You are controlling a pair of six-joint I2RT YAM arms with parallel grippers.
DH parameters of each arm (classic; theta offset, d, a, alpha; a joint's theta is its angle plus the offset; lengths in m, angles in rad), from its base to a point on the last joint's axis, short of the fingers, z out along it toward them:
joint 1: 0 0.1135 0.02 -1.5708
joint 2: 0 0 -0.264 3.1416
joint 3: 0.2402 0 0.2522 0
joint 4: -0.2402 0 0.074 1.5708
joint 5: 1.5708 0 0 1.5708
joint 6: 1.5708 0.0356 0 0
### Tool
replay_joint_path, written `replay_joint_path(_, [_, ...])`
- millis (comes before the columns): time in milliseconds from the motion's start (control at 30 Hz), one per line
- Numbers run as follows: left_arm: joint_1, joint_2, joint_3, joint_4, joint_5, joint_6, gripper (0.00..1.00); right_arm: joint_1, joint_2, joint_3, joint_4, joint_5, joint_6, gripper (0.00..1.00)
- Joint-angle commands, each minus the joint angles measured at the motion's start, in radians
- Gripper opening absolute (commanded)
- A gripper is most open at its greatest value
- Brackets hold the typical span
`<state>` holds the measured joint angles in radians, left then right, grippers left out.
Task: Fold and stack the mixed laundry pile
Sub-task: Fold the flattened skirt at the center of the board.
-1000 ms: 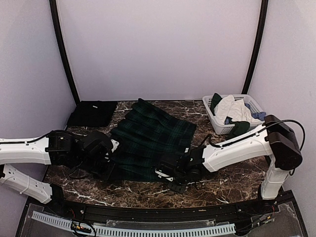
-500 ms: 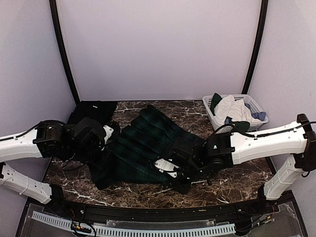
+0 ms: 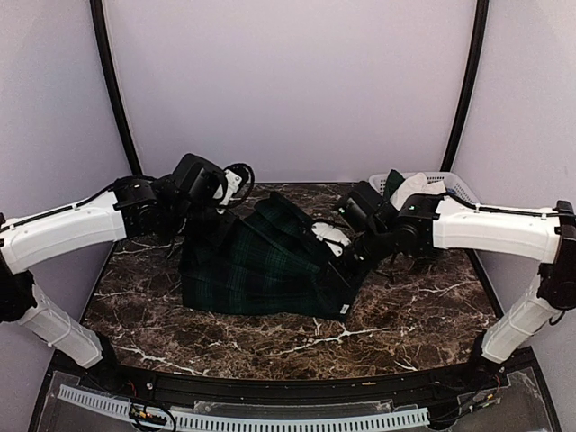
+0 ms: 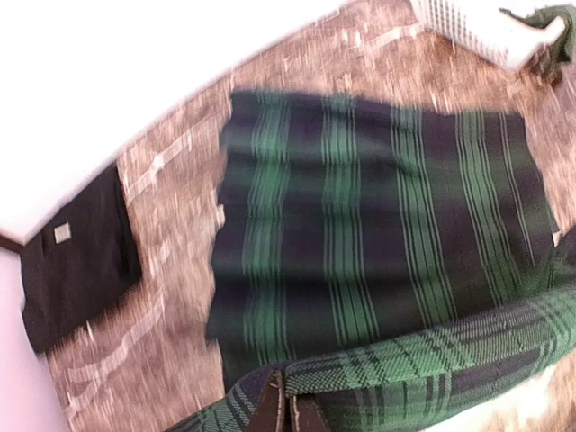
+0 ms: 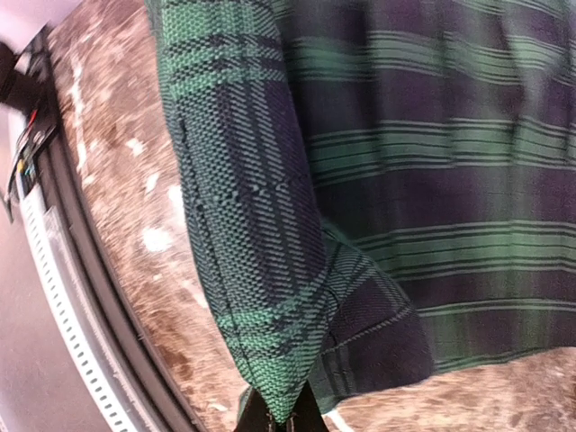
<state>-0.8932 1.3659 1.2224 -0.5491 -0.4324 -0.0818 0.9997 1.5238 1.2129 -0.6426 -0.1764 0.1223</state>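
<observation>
Two corners of the tartan skirt (image 3: 261,265) sit clenched in our left jaws and right jaws at mid-frame. We hold them high to fold the cloth over the tabletop (image 3: 405,315).

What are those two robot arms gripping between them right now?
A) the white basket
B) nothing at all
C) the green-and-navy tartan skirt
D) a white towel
C: the left gripper and the right gripper are each shut on an edge of the tartan skirt, with plaid cloth pinched at the fingertips in both wrist views.
</observation>
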Motion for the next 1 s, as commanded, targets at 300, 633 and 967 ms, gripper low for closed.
replay_joint_path(300, [0.115, 0.553, 0.485, 0.42, 0.207, 0.399, 0.0, -0.338, 0.104, 0.053, 0.051, -0.031, -0.046, 0.0])
replay_joint_path(633, [0.184, 0.827, 0.628, 0.472, 0.225, 0.333, 0.23, -0.414, 0.434, 0.166, 0.102, 0.073, -0.073, 0.0])
replay_joint_path(967, [0.204, 0.682, 0.542, 0.299, 0.123, 0.158, 0.65, -0.417, 0.499, 0.228, 0.06, 0.133, -0.072, 0.14])
